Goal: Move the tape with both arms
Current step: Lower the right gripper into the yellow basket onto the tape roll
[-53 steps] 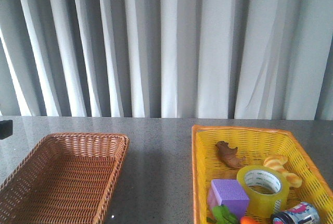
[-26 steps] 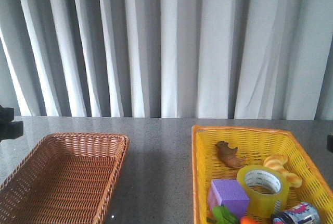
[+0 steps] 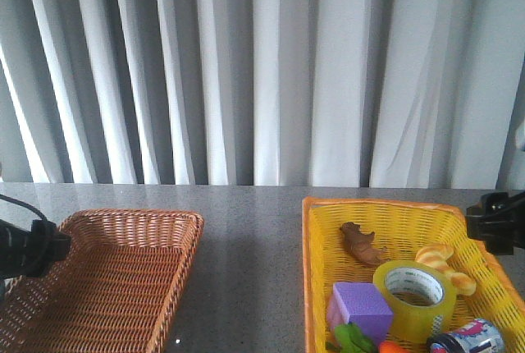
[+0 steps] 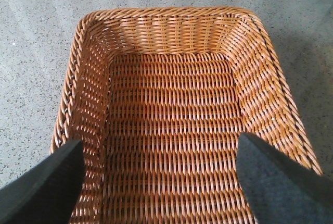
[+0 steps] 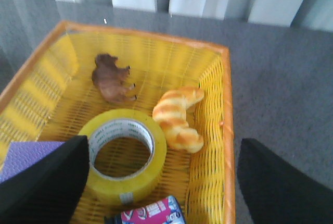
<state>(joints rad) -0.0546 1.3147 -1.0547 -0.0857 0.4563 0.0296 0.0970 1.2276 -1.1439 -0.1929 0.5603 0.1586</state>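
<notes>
While the tape (image 3: 414, 300) lies flat in the yellow basket (image 3: 316, 263), core opening upward, no pincer touches it, so the step in hand is judged to be the approach and first grasp. Within the basket, the roll sits near the middle in the front view. A purple cube (image 3: 361, 305) touches it at 9 o'clock, a toy croissant (image 3: 444, 264) lies just beside it at 1 o'clock, a brown toy animal (image 3: 361, 244) lies at 11 o'clock, and a printed can (image 3: 467, 340) is close at 5 o'clock.

The right pincer (image 5: 161, 182) hangs above the basket with its fingers spread wide and nothing held; the roll (image 5: 124, 153) shows between them in the right wrist view.

To do the step well, the right arm (image 3: 498, 220) should descend vertically and centre on one wall of the roll, one finger inside the core and one outside. The wall facing the rim is judged the freest choice, since the cube blocks the opposite side. Closure should be firm, as the smooth tape face may slip.

The left pincer (image 4: 161, 182) is also wide and empty, over the brown wicker basket (image 3: 189, 230), which stands well apart at 9 o'clock on the grey surface (image 3: 250, 230).
</notes>
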